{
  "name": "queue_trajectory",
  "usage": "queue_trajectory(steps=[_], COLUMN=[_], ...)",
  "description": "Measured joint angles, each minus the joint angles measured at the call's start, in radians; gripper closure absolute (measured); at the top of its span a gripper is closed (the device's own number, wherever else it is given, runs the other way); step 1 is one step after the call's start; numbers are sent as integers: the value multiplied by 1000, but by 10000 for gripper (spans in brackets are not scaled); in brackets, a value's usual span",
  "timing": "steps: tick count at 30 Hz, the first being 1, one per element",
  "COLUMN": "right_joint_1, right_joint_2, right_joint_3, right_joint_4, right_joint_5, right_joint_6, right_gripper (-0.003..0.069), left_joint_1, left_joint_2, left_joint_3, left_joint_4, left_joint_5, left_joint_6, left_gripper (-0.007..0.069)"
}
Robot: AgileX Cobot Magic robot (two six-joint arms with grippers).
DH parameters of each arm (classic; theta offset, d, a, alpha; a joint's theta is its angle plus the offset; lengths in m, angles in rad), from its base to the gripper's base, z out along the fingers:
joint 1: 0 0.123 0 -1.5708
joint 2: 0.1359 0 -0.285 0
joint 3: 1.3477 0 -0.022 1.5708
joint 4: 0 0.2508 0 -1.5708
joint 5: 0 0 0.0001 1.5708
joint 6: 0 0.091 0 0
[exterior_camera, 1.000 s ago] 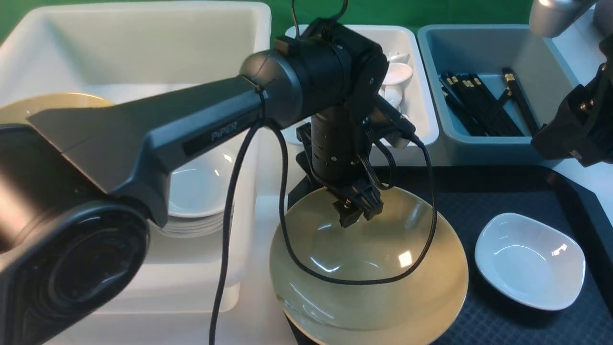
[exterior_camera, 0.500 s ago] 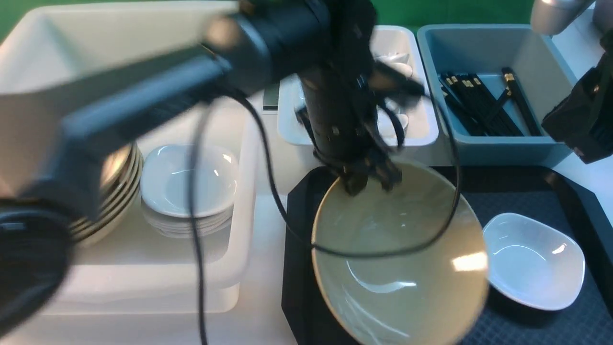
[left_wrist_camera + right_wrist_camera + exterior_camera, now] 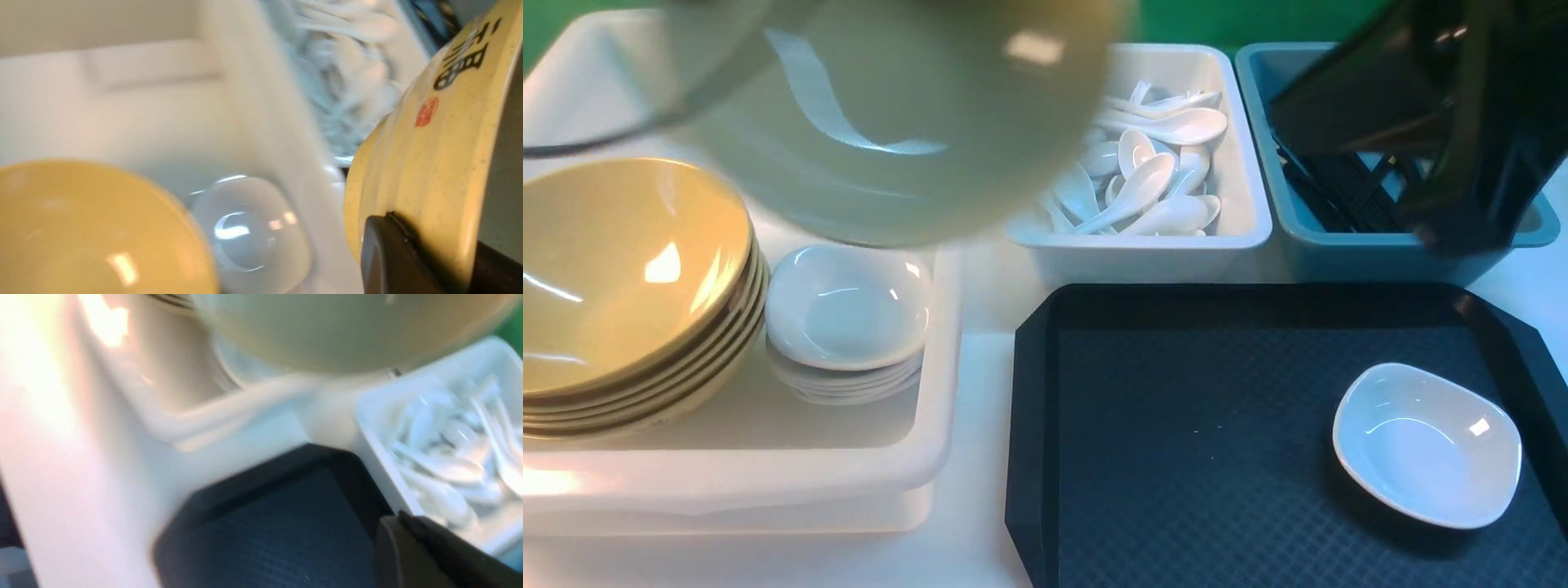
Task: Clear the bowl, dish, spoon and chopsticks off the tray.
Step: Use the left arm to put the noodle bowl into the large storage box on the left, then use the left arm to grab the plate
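Beyond the tray's (image 3: pixel 1176 392) far left corner, in the front view, the bowl (image 3: pixel 890 122) is seen blurred and raised in the air, over a large white tub (image 3: pixel 768 474) that is set just left of the tray. Inside that tub a stack of tan bowls (image 3: pixel 621 278) and a stack of white dishes (image 3: pixel 845 314) are seen side by side. The dish (image 3: pixel 1427 445) is seen upright on the tray's right side. Behind the tray, white spoons (image 3: pixel 1152 180) are piled in a small white tub (image 3: pixel 1143 260), and black chopsticks (image 3: pixel 1327 192) are held in a grey-blue bin (image 3: pixel 1339 253), partly hidden by the blurred right arm (image 3: pixel 1445 122).

From the left wrist view, the left gripper (image 3: pixel 439 265) is shown clenched on the bowl's rim, with one dark finger (image 3: pixel 384 261) pressed to the outer wall, which is marked with black characters and a red seal.

From the right wrist view, the right gripper (image 3: pixel 433 555) is shown closed, with nothing seen in it; a corner of the tray and the spoon tub are caught beside it
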Motion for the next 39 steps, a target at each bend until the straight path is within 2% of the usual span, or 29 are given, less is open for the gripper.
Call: queue_trajectory(steps=[3, 5, 7, 10, 15, 24, 28, 33, 36, 39], right_joint_1=[35, 40, 41, 41, 41, 41, 41, 41, 41, 41], right_joint_2=[4, 9, 13, 14, 14, 14, 14, 14, 12, 11], right_joint_3=[0, 0, 0, 0, 0, 0, 0, 0, 0, 0], right_joint_4=[4, 4, 1, -5, -21, -21, -21, -21, -21, -21], right_joint_5=[-4, -3, 12, 34, 45, 15, -3, -4, 1, 7], right_joint_6=[-15, -23, -29, -39, -46, -68, -71, -72, -72, -71], right_gripper=[625, 625, 625, 625, 624, 624, 624, 624, 624, 622], left_joint_1=[248, 373, 451, 487, 490, 490, 490, 489, 490, 490], left_joint_2=[-67, -76, -62, -35, 24, 69, 80, 79, 54, 14], left_joint_3=[100, 171, 233, 304, 438, 563, 597, 613, 613, 591], left_joint_4=[3, -26, -66, -97, -107, -65, -10, 29, 110, 136], left_joint_5=[-5, -34, -84, -149, -242, -397, -392, -362, -354, -344], left_joint_6=[-9, -14, -15, -15, -3, 25, 30, 28, 11, -3], left_gripper=[617, 617, 617, 617, 617, 585, 473, 292, 162, 111])
